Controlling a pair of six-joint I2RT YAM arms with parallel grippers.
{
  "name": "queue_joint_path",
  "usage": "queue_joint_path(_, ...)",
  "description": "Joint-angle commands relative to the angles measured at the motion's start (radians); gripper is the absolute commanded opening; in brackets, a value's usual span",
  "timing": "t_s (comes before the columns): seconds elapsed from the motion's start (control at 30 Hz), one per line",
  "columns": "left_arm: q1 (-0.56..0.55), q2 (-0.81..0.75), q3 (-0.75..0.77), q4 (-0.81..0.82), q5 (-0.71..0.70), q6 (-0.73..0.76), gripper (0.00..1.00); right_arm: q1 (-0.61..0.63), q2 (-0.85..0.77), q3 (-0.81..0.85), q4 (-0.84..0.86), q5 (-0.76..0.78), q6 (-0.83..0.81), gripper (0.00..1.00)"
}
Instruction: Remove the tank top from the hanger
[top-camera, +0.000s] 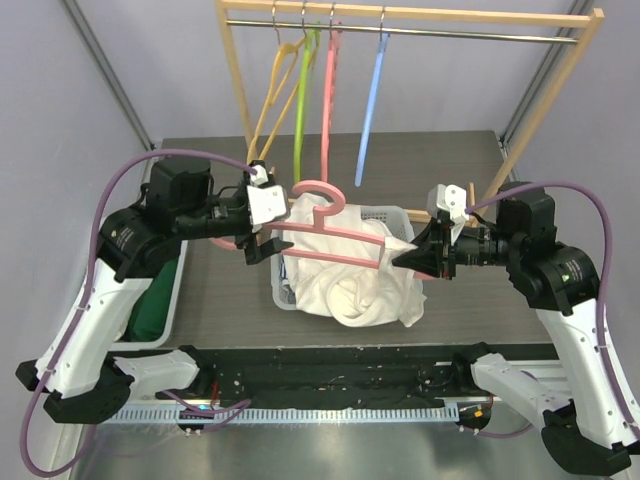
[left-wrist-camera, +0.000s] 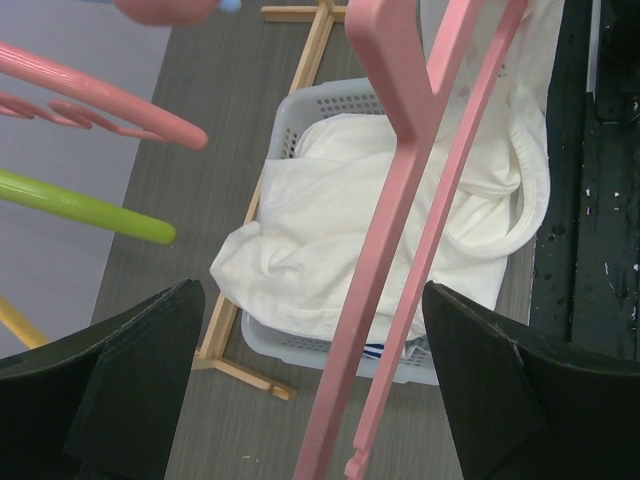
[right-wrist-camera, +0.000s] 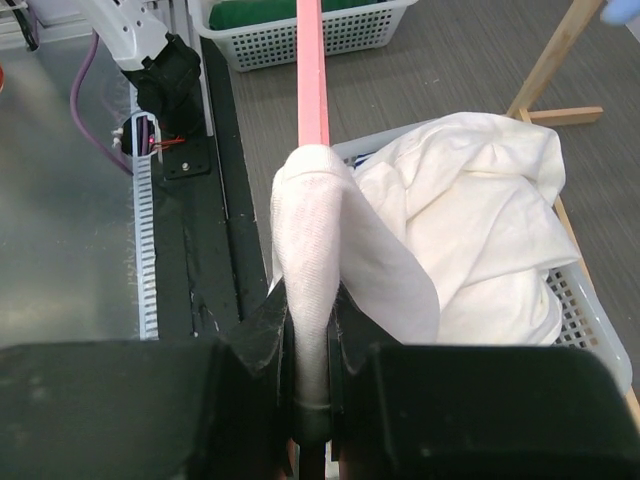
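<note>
Right now I'm in the last stretch of stripping the garment. Most of the white tank top (top-camera: 365, 285) lies heaped in the white laundry basket (top-camera: 283, 297) below, and only one strap is wrapped over the right-hand tip of the pink hanger (top-camera: 335, 250). My right gripper (right-wrist-camera: 310, 310) is clenched on that strap, pinching the fabric against the hanger arm underneath it. My left gripper (top-camera: 262, 235) is spread wide, with the hanger's left arm passing between its fingers (left-wrist-camera: 130, 370) and touching neither, as far as I can tell from the left wrist view. The hanger lies roughly level above the basket, its long axis running left to right between the two grippers and dipping a little toward the right, with the hook pointing up and away toward the wooden rack (top-camera: 410, 14). As I judge it, the next move needs the left gripper to close on the hanger so it is supported. Then the right one can peel the strap outward, off the tip and along that long axis, and drop it into the basket.
</note>
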Motion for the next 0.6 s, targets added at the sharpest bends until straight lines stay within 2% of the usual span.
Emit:
queue_joint_path(0.0,0.005,-0.001,0.072,-0.024,0.053,0.031,0.87,0.011,0.002,0.053,0.019,0.009,-0.039,0.01)
queue_joint_path(0.07,0.005,0.002,0.075,-0.047,0.068,0.043,0.79,0.01,0.005,0.061,0.033,0.006,-0.037,0.01)
queue_joint_path(0.17,0.005,0.001,0.081,-0.061,0.081,0.046,0.52,0.011,0.017,0.076,0.034,0.008,-0.039,0.01)
queue_joint_path(0.2,0.005,-0.001,0.08,-0.058,0.082,0.043,0.34,0.011,0.02,0.078,0.036,0.012,-0.039,0.01)
queue_joint_path(0.23,0.005,-0.007,0.081,-0.055,0.084,0.038,0.29,0.011,0.02,0.076,0.039,0.016,-0.039,0.01)
queue_joint_path(0.27,0.005,-0.009,0.081,-0.055,0.082,0.035,0.28,0.011,0.02,0.075,0.048,0.017,-0.039,0.01)
queue_joint_path(0.33,0.005,-0.006,0.08,-0.076,0.082,0.04,0.36,0.011,0.014,0.075,0.057,0.013,-0.039,0.01)
queue_joint_path(0.43,0.005,-0.003,0.069,-0.084,0.073,0.051,0.4,0.011,0.016,0.086,0.073,0.008,-0.045,0.01)
queue_joint_path(0.47,0.005,-0.003,0.069,-0.084,0.078,0.057,0.4,0.01,0.017,0.089,0.074,0.016,-0.046,0.01)
queue_joint_path(0.57,0.005,0.005,0.077,-0.085,0.091,0.055,0.28,0.01,0.022,0.092,0.109,0.039,-0.042,0.01)
